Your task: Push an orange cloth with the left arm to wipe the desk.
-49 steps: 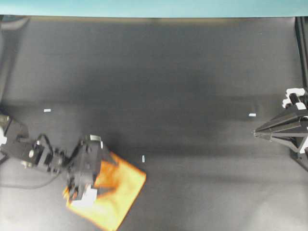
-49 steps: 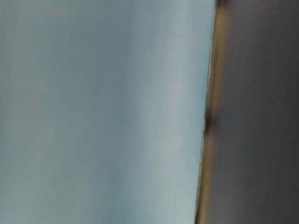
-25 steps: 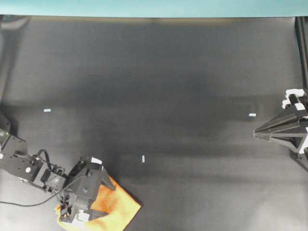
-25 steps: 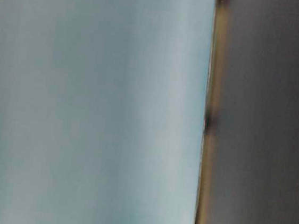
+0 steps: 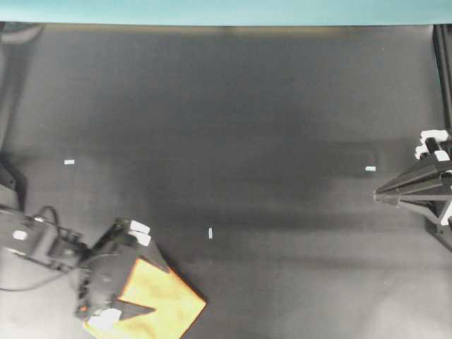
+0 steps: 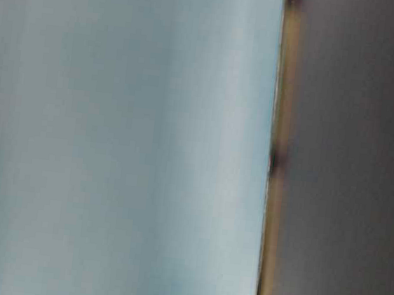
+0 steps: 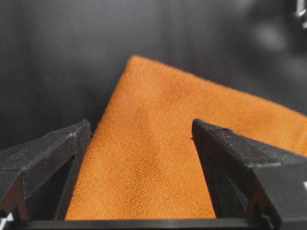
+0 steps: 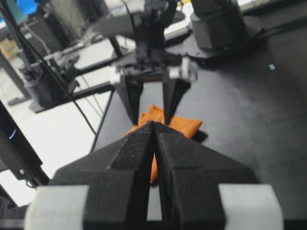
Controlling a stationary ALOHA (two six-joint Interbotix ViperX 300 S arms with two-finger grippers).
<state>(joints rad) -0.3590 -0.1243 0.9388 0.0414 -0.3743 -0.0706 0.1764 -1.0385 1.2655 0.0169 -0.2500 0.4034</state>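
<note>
The orange cloth (image 5: 161, 302) lies flat on the black desk (image 5: 247, 127) at the near left corner. It also shows in the left wrist view (image 7: 158, 158) and the right wrist view (image 8: 186, 125). My left gripper (image 5: 159, 289) is open, with its two black fingers spread over the cloth's left part and the cloth showing between them (image 7: 139, 129). In the right wrist view it (image 8: 152, 112) points down at the cloth. I cannot tell whether the fingertips touch the cloth. My right gripper (image 5: 376, 194) is shut and empty at the right edge, fingers together (image 8: 154, 123).
A teal strip (image 5: 212, 10) runs along the desk's far edge. Small white tape marks (image 5: 210, 233) sit on the desk. The cloth lies close to the near edge. The table-level view is blurred and shows no object.
The cloth slid toward the near left corner with the left gripper on it. The gripper has since drawn back to the left, baring more cloth. The right arm has not moved.
</note>
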